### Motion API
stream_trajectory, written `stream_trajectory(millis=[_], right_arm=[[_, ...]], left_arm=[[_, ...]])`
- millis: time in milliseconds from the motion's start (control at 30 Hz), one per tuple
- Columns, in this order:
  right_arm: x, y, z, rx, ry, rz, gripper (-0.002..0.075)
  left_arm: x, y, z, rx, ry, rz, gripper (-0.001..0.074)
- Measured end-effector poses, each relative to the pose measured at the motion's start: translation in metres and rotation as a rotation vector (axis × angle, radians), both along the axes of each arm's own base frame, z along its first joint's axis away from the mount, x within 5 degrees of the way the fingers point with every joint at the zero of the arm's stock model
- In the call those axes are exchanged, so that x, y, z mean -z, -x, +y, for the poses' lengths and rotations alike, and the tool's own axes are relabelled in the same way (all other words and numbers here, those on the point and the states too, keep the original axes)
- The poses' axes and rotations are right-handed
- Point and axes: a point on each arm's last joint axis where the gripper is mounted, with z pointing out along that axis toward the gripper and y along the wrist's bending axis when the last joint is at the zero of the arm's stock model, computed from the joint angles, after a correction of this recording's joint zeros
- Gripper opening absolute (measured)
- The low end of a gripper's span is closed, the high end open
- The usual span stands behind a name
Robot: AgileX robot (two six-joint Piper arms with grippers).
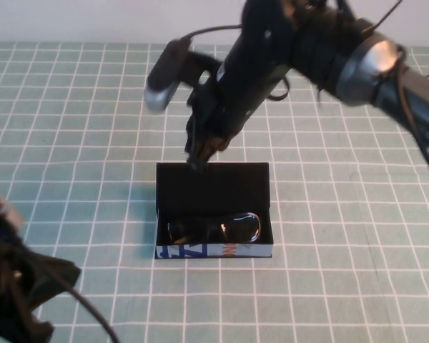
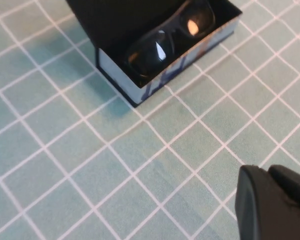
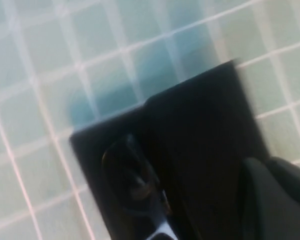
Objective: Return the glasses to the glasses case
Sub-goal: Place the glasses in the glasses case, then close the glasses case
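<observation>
The glasses case (image 1: 213, 251) stands open in the middle of the mat, its blue, white and orange front facing me. Its black lid (image 1: 229, 187) is raised behind it. The black glasses (image 1: 214, 229) lie inside the box, lenses glinting. My right gripper (image 1: 198, 160) is shut and empty, its tips at the far left edge of the lid; in the right wrist view it (image 3: 272, 197) hangs over the lid (image 3: 200, 135) beside the glasses (image 3: 130, 172). My left gripper (image 2: 272, 200) is shut and empty, low at the near left (image 1: 50, 275), apart from the case (image 2: 180, 65) and glasses (image 2: 170, 40).
A green mat with a white grid (image 1: 357, 214) covers the whole table. The right arm (image 1: 322, 50) reaches in from the far right above the case. No other objects are on the mat.
</observation>
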Motion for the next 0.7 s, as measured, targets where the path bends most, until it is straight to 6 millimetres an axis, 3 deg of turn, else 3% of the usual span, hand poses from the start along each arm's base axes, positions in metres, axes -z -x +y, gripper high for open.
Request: stream_trajectory(millis=[200, 333, 533, 700], right_arm=[[-0.006, -0.020, -0.025, 0.156, -0.095, 0.083, -0.0011], [-0.003, -0.034, -0.040, 0.213, -0.146, 0.114, -0.0011], [0.010, -0.056, -0.052, 0.293, -0.275, 0.194, -0.0011], [0.035, -0.070, -0.051, 0.334, -0.303, 0.226, -0.0011]], left_arm=[[0.027, -0.035, -0.013, 0.060, -0.023, 0.073, 0.0001], [0.045, -0.051, -0.034, 0.096, -0.054, 0.072, 0.0001], [0.070, -0.064, -0.079, 0.072, -0.064, 0.010, 0.0001], [0.096, -0.074, -0.105, -0.050, -0.038, 0.024, 0.0001]])
